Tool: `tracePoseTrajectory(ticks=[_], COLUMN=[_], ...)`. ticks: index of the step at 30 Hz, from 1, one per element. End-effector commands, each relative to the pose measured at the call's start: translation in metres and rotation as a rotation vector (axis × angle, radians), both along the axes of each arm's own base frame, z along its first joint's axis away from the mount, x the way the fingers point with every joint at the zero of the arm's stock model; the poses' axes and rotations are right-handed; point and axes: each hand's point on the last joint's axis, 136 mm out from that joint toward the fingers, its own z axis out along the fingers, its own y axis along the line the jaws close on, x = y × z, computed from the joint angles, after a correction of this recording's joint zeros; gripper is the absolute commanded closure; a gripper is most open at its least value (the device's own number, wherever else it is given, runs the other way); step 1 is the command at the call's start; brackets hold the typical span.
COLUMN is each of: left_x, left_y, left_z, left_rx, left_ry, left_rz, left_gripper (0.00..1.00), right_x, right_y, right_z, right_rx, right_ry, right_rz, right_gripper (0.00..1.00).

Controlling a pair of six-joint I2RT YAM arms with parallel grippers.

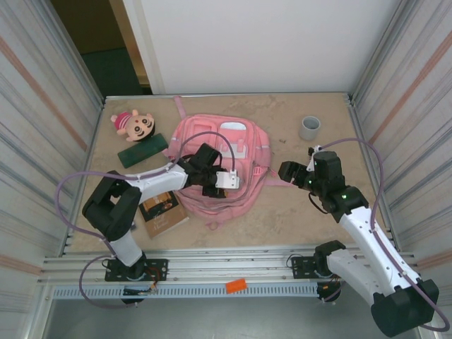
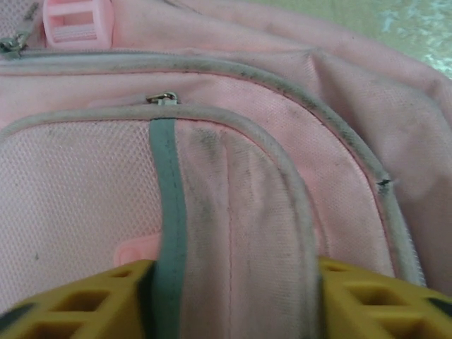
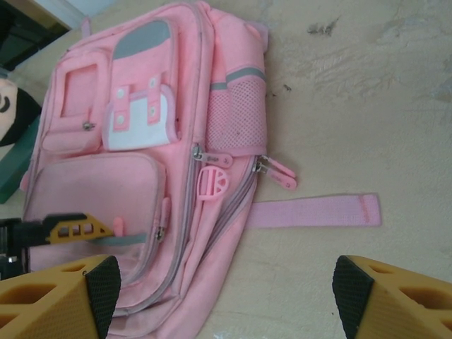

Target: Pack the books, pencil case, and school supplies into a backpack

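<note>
- Left gripper (image 2: 233,314): yellow fingers (image 2: 78,307) sit either side of a raised fold of the backpack (image 2: 296,106) front pocket. The gap is middling and fabric touches both inner faces. Can't tell whether it pinches or only straddles.
- A grey strip (image 2: 168,212) runs down the pocket between the fingers, hard against one of them.
- The pocket zip pull (image 2: 164,97) sits at the top of the pocket arc, just past the strip. A pink buckle (image 2: 76,21) is further out.
- From above, the left gripper (image 1: 227,180) is over the near-middle part of the backpack (image 1: 191,138), with the arm reaching in from the left.
- Right gripper (image 3: 222,304): jaws spread wide, black pads (image 3: 104,289) far apart, only table (image 3: 353,106) and the backpack's edge between them. It holds nothing.
- From above, the right gripper (image 1: 288,171) is just right of the backpack, facing it and not touching.
- In the right wrist view a strap (image 3: 314,210) lies flat on the table, pointing away from the backpack. The side zip pulls (image 3: 275,171) are by the mesh pocket.
- The backpack lies flat mid-table, front up. The zips in view look closed.
- Book (image 1: 164,210): on the table, near-left of the backpack, partly under the left arm.
- Pencil case (image 1: 141,150): on the table left of the backpack, just near of the doll (image 1: 129,123).
- Cup (image 1: 308,128): upright, far right, well apart from the backpack.
</note>
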Motion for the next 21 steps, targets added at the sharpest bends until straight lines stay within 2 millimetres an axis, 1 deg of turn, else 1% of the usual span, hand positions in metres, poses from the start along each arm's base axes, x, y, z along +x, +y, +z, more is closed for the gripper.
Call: tracePoseTrajectory(ticks=[1, 2, 3, 5, 6, 7, 8, 10, 13, 14, 16, 18, 21], left_x=[0.024, 0.023, 0.021, 0.015, 0.010, 0.005, 0.000, -0.007, -0.012, -0.010, -0.008, -0.008, -0.007], left_y=[0.003, 0.003, 0.001, -0.002, -0.004, -0.004, -0.004, -0.001, 0.008, 0.014, 0.022, 0.029, 0.037], left_z=[0.011, 0.019, 0.030, 0.052, 0.064, 0.075, 0.086, 0.107, 0.132, 0.140, 0.153, 0.167, 0.182], left_rx=[0.003, -0.016, -0.048, -0.117, -0.156, -0.191, -0.227, -0.299, -0.398, -0.426, -0.478, -0.522, -0.556], left_ry=[-0.126, -0.133, -0.140, -0.155, -0.155, -0.145, -0.127, -0.099, -0.075, -0.067, -0.040, -0.021, -0.026], left_rz=[0.071, 0.079, 0.080, 0.063, 0.046, 0.032, 0.019, -0.003, -0.028, -0.019, -0.017, -0.032, -0.040], left_gripper=[0.75, 0.84, 0.91, 0.99, 1.00, 1.00, 1.00, 1.00, 1.00, 1.00, 1.00, 1.00, 1.00], right_x=[0.002, 0.003, 0.004, 0.006, 0.008, 0.010, 0.012, 0.018, 0.026, 0.026, 0.026, 0.027, 0.033], right_y=[-0.001, -0.002, -0.003, -0.006, -0.009, -0.011, -0.013, -0.010, 0.014, 0.024, 0.041, 0.049, 0.053], right_z=[0.001, -0.002, -0.006, -0.018, -0.026, -0.029, -0.032, -0.032, -0.034, -0.034, -0.036, -0.039, -0.042], right_rx=[0.010, 0.004, -0.003, -0.027, -0.047, -0.064, -0.082, -0.139, -0.230, -0.236, -0.224, -0.214, -0.154], right_ry=[-0.026, -0.025, -0.019, 0.002, 0.018, 0.029, 0.051, 0.047, 0.005, -0.015, -0.044, -0.068, -0.114], right_rz=[-0.004, -0.012, -0.016, -0.028, -0.040, -0.053, -0.059, -0.007, 0.241, 0.333, 0.458, 0.529, 0.570], right_gripper=[0.19, 0.20, 0.21, 0.30, 0.35, 0.38, 0.40, 0.42, 0.40, 0.38, 0.38, 0.38, 0.38])
